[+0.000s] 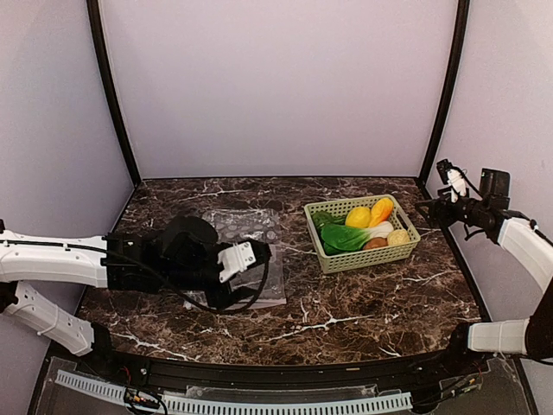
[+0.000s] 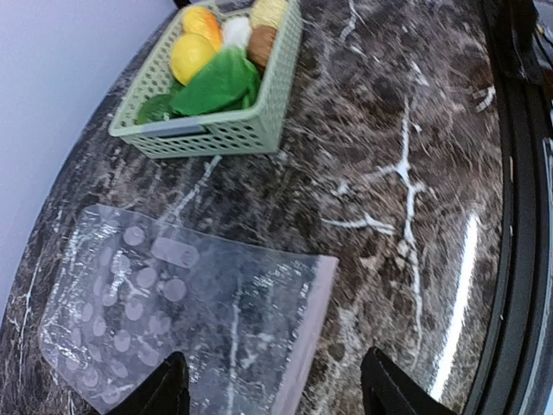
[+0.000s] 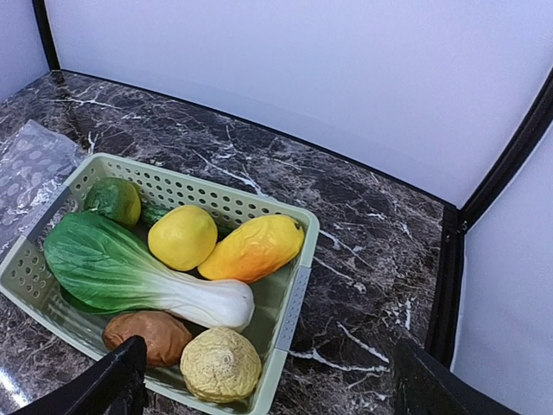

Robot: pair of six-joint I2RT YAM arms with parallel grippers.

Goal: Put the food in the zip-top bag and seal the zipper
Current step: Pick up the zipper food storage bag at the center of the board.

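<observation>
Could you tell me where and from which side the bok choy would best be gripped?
Probably at its white stalk, coming straight down from above. The bok choy lies flat atop the rest in the green basket, whose walls block a sideways approach. The stalk is narrower than the broad leaf, so the jaws could close across it.

left end effector (image 2: 276, 393) low, right end effector (image 3: 272, 385) high, jaws wide

lab test booth: plain white walls (image 1: 276, 86), marble tabletop (image 1: 363, 303).
</observation>
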